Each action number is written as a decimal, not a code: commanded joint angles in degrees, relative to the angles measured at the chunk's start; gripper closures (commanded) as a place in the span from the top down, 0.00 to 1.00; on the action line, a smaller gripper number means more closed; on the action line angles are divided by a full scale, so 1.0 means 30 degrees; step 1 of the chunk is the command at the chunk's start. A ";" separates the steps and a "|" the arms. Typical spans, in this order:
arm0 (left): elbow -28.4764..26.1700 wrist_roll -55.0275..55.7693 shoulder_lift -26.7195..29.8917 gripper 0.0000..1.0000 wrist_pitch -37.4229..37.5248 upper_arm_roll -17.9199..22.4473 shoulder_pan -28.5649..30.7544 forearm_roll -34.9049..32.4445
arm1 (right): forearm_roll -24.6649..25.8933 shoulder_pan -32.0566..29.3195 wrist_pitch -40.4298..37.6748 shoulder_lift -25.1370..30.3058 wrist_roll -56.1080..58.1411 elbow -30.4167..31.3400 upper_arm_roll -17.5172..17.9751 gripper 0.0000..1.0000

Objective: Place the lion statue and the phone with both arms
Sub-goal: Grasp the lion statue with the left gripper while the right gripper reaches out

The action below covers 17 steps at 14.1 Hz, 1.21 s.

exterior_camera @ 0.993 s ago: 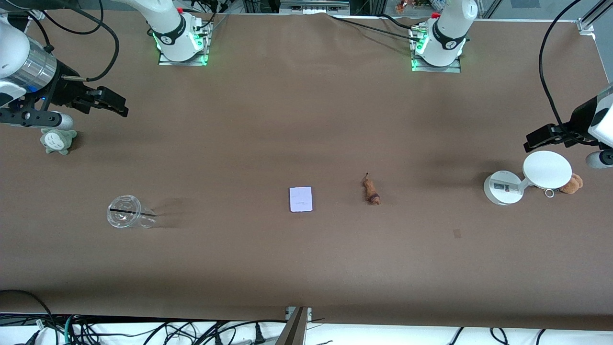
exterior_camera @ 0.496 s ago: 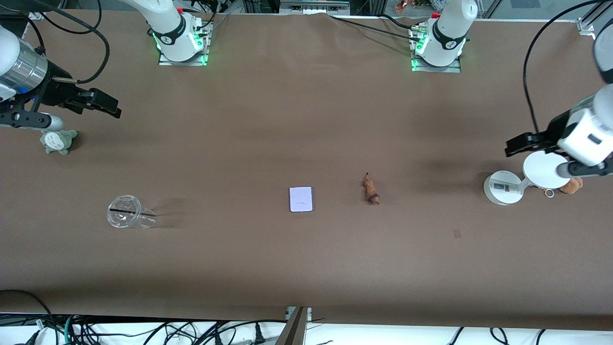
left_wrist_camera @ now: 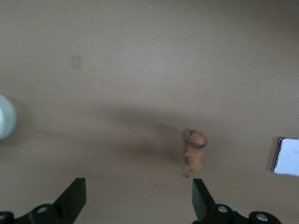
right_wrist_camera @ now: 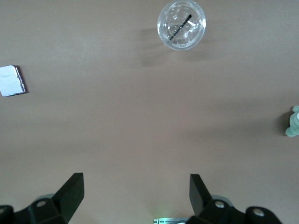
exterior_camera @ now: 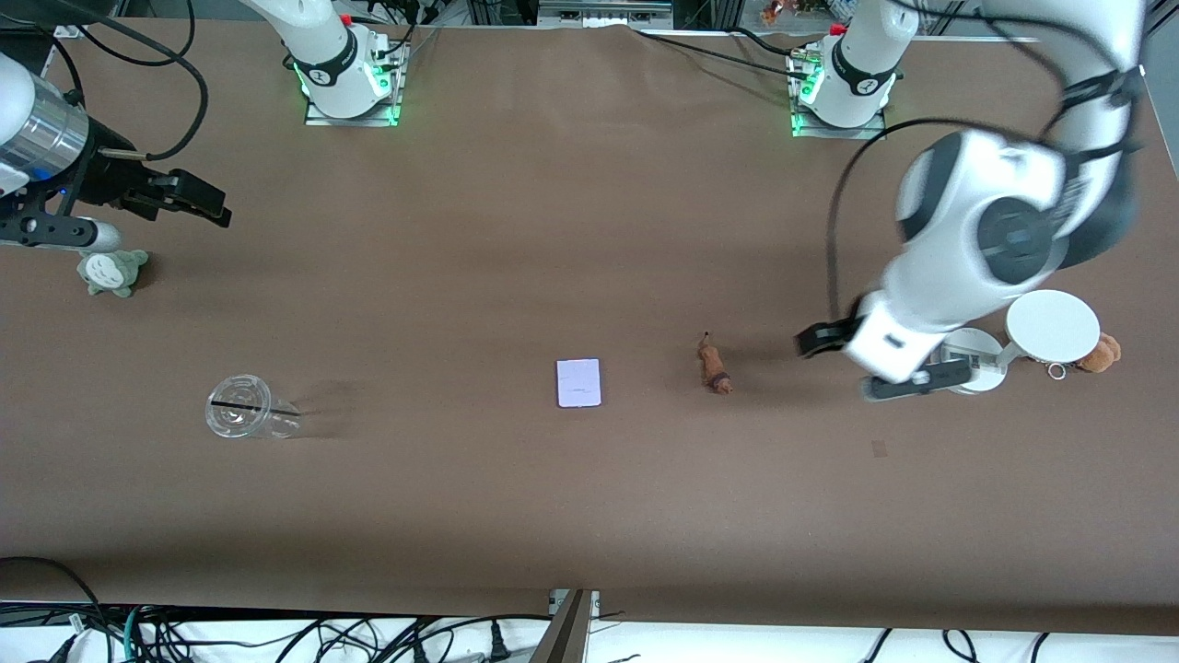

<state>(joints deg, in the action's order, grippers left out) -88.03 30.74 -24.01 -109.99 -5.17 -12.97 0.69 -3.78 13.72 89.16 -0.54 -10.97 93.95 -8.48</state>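
The lion statue (exterior_camera: 714, 366), a tiny orange-brown figurine with a dark band, lies on the brown table near the middle. It also shows in the left wrist view (left_wrist_camera: 195, 149). The phone (exterior_camera: 578, 382), a flat pale rectangle, lies beside it toward the right arm's end; it shows in the left wrist view (left_wrist_camera: 286, 156) and the right wrist view (right_wrist_camera: 11, 80). My left gripper (exterior_camera: 809, 342) is open and empty, up over the table beside the lion statue, toward the left arm's end; see the left wrist view (left_wrist_camera: 138, 200). My right gripper (exterior_camera: 207, 201) is open and empty, over the table's right-arm end; see the right wrist view (right_wrist_camera: 135, 196).
A clear plastic cup (exterior_camera: 241, 406) with a straw stands toward the right arm's end. A grey-green plush (exterior_camera: 110, 272) sits under the right arm. A white round-disc device (exterior_camera: 1052, 325) and a brown plush with a keyring (exterior_camera: 1101, 353) sit at the left arm's end.
My left arm has swung in from the table's end, carrying its gripper from over the white device to beside the lion statue. My right gripper has barely moved.
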 commanded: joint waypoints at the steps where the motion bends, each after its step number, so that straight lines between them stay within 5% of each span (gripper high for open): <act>1: 0.0634 0.1205 -0.1688 1.00 -0.1561 0.0259 -0.1181 0.0298 | -0.0089 0.0551 0.0600 -0.0374 -0.0123 0.0266 0.0278 1.00; 6: 0.0080 0.1500 -0.4237 1.00 -0.4843 0.0288 -0.2938 0.0093 | -0.0292 0.1957 0.2091 -0.1837 -0.0854 0.0091 0.0248 1.00; 9: -0.2230 0.1472 -0.4359 1.00 -0.7976 0.0289 -0.3352 0.0034 | -0.0880 0.3070 0.3701 -0.3184 -0.1964 0.0061 0.0248 1.00; 17: -0.3116 0.1471 -0.4359 1.00 -0.8482 0.0318 -0.3645 -0.1106 | -0.1847 0.4301 0.4380 -0.7313 -0.2872 -0.3214 0.0248 1.00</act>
<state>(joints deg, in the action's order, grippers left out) -95.54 34.84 -38.68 -134.65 -5.03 -22.98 -0.79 -8.33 25.07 103.00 -17.62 -17.28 90.17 -7.49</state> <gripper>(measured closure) 0.000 0.000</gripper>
